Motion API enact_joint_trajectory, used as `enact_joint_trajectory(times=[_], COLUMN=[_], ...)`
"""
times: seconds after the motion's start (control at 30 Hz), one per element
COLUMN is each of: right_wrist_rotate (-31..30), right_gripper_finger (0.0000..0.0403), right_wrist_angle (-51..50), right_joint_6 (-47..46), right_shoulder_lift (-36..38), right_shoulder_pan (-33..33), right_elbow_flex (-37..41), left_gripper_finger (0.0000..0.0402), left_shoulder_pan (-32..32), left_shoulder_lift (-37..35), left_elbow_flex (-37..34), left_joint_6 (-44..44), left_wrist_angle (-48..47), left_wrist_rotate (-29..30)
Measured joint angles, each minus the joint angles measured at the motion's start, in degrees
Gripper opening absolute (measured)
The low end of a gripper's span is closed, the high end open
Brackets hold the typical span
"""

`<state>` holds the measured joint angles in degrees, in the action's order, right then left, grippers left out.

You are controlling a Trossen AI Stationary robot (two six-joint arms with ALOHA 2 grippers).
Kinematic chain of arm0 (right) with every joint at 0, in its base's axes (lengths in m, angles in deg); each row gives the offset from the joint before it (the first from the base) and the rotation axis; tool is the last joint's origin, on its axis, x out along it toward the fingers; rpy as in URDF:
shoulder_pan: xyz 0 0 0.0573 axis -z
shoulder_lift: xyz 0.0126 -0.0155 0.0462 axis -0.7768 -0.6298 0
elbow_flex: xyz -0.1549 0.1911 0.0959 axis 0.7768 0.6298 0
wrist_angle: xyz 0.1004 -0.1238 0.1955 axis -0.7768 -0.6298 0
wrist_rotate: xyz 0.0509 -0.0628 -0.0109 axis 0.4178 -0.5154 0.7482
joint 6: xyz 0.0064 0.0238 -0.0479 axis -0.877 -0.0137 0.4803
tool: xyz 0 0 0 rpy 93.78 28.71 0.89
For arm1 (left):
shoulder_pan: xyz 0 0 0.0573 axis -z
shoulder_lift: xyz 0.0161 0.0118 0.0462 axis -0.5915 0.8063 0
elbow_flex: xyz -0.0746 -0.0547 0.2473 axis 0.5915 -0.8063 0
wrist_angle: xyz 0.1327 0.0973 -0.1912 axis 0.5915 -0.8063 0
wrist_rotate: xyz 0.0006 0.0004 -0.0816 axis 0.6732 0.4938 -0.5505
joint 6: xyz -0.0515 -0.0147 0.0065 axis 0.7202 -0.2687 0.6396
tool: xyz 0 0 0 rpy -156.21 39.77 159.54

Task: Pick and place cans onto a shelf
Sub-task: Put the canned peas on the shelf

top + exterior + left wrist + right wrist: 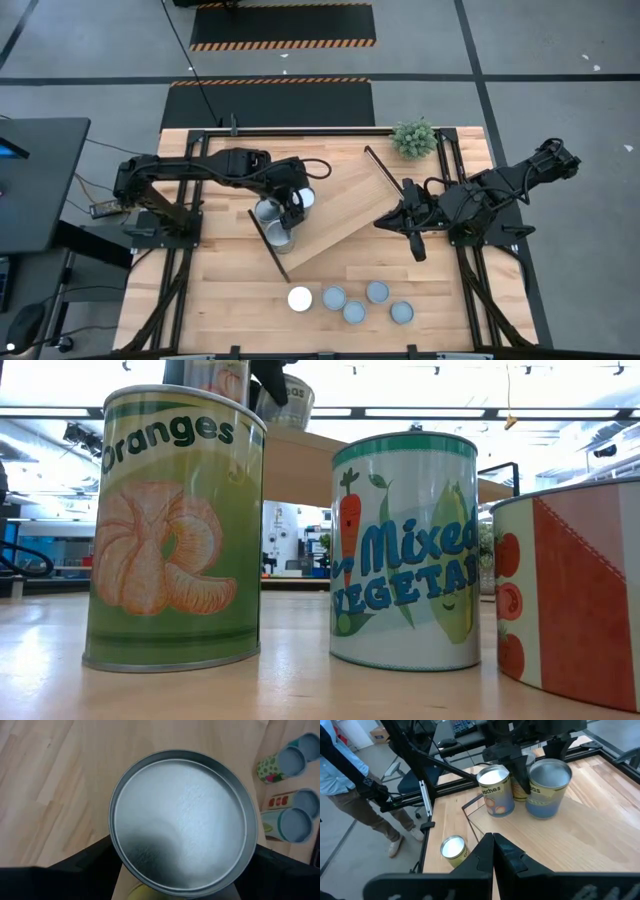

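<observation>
Grips the held can (182, 820) between the left fingers (90, 867), spread wide to take its labelled sides, one finger on each flank. Cannot tell whether the can's base rests on the shelf (340, 215) or hangs just above it. Places this can at the shelf's left end, about a can's width in from the end bar (270, 245) and crowded against two shelved cans (495, 790). Leaves five loose cans (354, 312) standing in a cluster on the bench (210, 310), off the shelf's near long edge and well apart from it. Parks the right fingers (482, 857) just beside the shelf's opposite end, pressed fully together and gripping nothing.

Likely faults from here:

- Striking a neighbour on release. Little room beside the held can; opening wider probably drives a finger into a shelved can and topples or shifts it.
- Dragging the can on withdrawal. Lifting away before full release risks tipping it over or off the shelf's edge.
- Dropping short. Releasing with the base not yet seated may let the can land tilted and roll.
- Shifting the shelf. Appears to lie loose and angled; a sideways push at its end could swing it and disturb every can on it.
</observation>
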<state>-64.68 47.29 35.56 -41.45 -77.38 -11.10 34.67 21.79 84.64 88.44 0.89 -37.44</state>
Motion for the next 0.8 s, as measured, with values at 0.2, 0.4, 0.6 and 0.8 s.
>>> enact_joint_trajectory(times=[0.2,0.4,0.6,0.8], right_wrist_rotate=[0.00,0.00,0.00,-0.02], right_gripper_finger=[0.0009,0.0009,0.0009,0.0009], right_wrist_angle=[0.00,0.00,0.02,0.46], right_joint_6=[0.30,0.39,1.05,1.49], right_shoulder_lift=[0.02,0.02,0.02,0.02], right_shoulder_pan=[0.00,0.00,0.00,0.00], right_elbow_flex=[0.00,0.00,0.00,0.00], left_gripper_finger=[0.0315,0.0315,0.0315,0.0316], left_shoulder_pan=[-0.08,-0.02,-0.06,-0.04], left_shoulder_lift=[0.00,-0.02,0.38,2.35], left_elbow_flex=[0.00,0.00,0.02,0.10], left_joint_6=[0.02,-0.17,-1.46,-1.11], left_wrist_angle=[2.35,2.75,2.48,2.75], left_wrist_rotate=[0.20,-0.87,-0.76,-0.91])
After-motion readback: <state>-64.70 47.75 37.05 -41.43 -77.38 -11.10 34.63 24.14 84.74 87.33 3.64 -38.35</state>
